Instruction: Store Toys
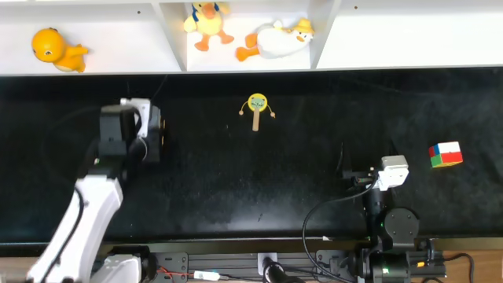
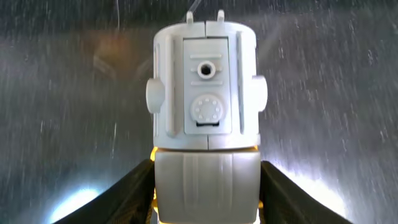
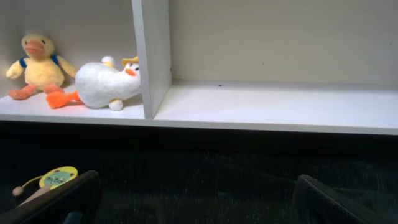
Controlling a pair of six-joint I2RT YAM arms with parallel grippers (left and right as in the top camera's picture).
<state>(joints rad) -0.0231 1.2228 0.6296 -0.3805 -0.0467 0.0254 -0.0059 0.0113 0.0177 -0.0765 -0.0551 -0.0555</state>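
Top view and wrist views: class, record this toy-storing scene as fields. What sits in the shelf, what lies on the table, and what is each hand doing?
Shelf, left compartment: orange duck
Shelf, middle compartment: yellow duck, with a white duck lying beside it
Table: rattle near the middle, coloured cube at the right
Left hand: shut on a white toy, at the table's left
Right hand: open, holding nothing, facing the shelf
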